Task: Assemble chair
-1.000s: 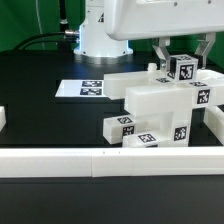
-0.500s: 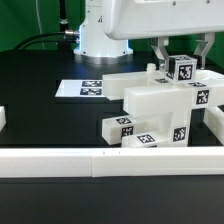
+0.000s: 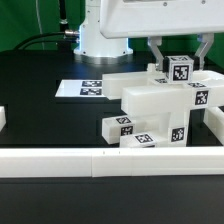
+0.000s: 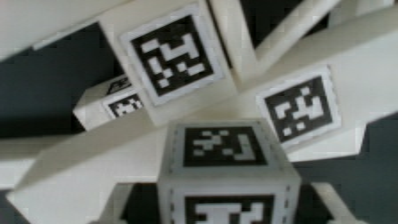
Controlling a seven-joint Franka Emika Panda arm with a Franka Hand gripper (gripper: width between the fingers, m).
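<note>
The partly built chair (image 3: 158, 108) is a cluster of glossy white blocky parts with black-and-white tags, standing at the exterior view's right. My gripper (image 3: 178, 58) hangs over its top, shut on a short white tagged post (image 3: 181, 70) that sits at the top of the assembly. In the wrist view the post (image 4: 226, 160) fills the foreground between my gripper's (image 4: 222, 208) jaws, with tagged chair frames (image 4: 169, 55) beyond it. Whether the post is seated in the chair cannot be told.
The marker board (image 3: 88, 88) lies flat behind the chair toward the exterior view's left. Low white border rails run along the front (image 3: 90, 160), the left (image 3: 3, 119) and the right (image 3: 214, 124). The robot base (image 3: 100, 40) stands at the back.
The gripper and the post have shifted very slightly toward the exterior view's left. The grip is unchanged.
</note>
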